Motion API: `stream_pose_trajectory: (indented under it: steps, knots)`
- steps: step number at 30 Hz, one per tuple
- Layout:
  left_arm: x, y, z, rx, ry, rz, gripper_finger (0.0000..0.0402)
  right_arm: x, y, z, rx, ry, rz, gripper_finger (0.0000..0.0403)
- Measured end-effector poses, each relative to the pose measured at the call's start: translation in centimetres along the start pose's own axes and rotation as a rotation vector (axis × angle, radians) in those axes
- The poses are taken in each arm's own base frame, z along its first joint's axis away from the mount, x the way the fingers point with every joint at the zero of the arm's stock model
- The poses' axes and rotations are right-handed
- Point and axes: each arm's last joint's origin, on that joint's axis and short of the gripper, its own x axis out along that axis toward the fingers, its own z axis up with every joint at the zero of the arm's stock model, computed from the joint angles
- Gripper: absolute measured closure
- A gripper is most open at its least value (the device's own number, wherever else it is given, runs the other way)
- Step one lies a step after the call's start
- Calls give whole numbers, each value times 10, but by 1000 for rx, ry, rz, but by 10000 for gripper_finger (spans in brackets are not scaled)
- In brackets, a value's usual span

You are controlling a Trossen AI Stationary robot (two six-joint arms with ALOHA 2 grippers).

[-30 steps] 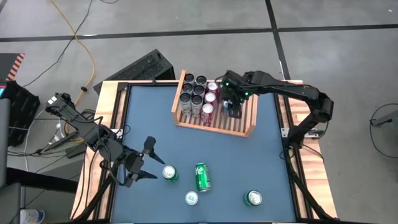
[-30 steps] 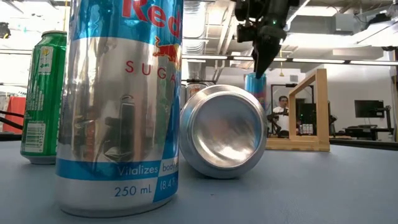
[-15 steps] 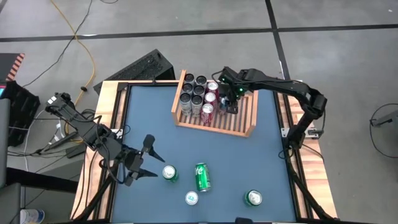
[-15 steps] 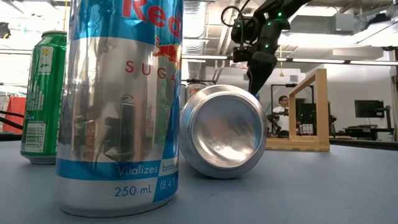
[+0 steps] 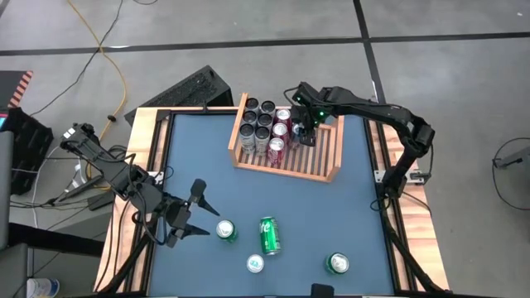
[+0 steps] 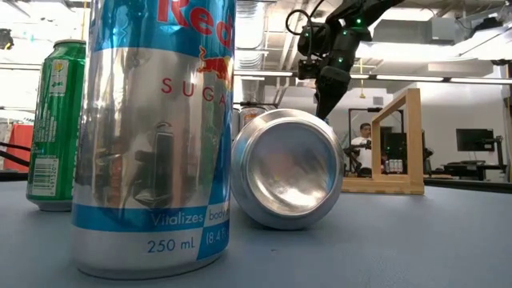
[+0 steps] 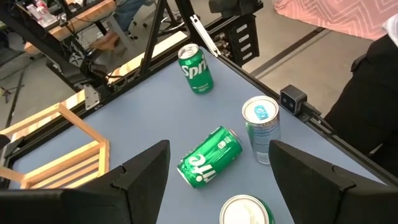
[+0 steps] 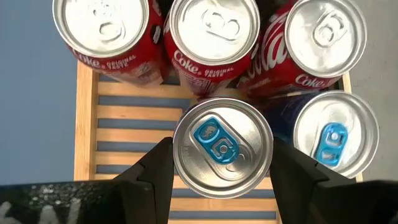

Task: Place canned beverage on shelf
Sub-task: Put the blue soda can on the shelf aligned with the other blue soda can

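four cans stay loose on the counter near the left pincer, which hovers released with nothing between its jaws: an upright green can just beside it, a tipped green can ahead of it, a blue-tab can beyond that one, and another green can farther off. the tipped one could roll off line if a finger nudges it.

to the right, the right pincer sits over the shelf, grasping a blue-tab can directly beneath it, apparently just down among the others. three red cola cans stand just ahead and a second blue-tab can at its side. risk, in my judgement: the jaws spreading wide could shove those tight neighbours, or lifting off crooked could tip the can.
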Motion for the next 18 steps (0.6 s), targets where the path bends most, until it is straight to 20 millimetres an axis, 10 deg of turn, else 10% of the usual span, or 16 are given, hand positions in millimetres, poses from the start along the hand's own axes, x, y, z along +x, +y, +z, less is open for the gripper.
stream_pose_trajectory:
  steps: [18]
  knots:
    - [0, 0, 0, -5, 3, -1, 140, 11, -4, 1, 2, 10, 5, 154]
